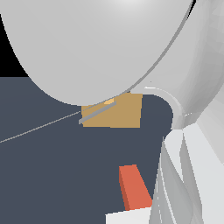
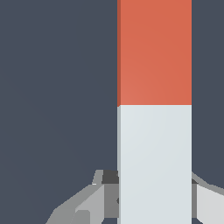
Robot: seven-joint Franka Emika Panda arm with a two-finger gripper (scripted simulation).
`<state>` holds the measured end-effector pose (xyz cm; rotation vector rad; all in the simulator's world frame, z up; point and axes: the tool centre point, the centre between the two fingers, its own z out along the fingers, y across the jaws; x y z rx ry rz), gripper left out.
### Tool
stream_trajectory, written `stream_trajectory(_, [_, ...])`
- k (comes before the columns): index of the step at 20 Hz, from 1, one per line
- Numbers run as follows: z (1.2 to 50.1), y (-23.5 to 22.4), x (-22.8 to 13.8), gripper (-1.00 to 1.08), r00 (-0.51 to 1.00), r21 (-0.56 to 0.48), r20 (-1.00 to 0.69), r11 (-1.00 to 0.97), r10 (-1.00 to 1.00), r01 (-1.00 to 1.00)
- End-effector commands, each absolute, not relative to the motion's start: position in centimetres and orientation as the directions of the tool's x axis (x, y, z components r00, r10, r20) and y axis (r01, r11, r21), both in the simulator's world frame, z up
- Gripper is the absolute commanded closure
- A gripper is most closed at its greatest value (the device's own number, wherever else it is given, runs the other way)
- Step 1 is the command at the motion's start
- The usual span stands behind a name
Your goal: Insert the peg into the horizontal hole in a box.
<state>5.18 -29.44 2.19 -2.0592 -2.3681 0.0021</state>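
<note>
Dark slate-blue floor point(image 1: 52, 175), black void beyond its far edge.
Clamped by the gripper point(image 2: 154, 192) on its pale grey-white part: the peg point(image 2: 154, 109), orange-red end pointing away; well short of the tan box point(image 1: 124, 114), half hidden behind the arm point(image 1: 100, 43).

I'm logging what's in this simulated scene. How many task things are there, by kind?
Pegs, orange-red and pale grey-white: 1, the peg, with the gripper fingers on either side of its pale part.
Tan boxes: 1, the box, partly hidden by the arm.
Total: 2
</note>
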Motion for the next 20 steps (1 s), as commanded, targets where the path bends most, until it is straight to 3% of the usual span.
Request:
stream_trajectory(1, [2.7,-28.6,4.9,1.08,-0.133,0.0,0.0,0.133,0.991,0.991])
stream_trajectory(20, [7.7,-16.0,0.2,1.08,-0.034,0.0,0.001,0.034,0.999,0.999])
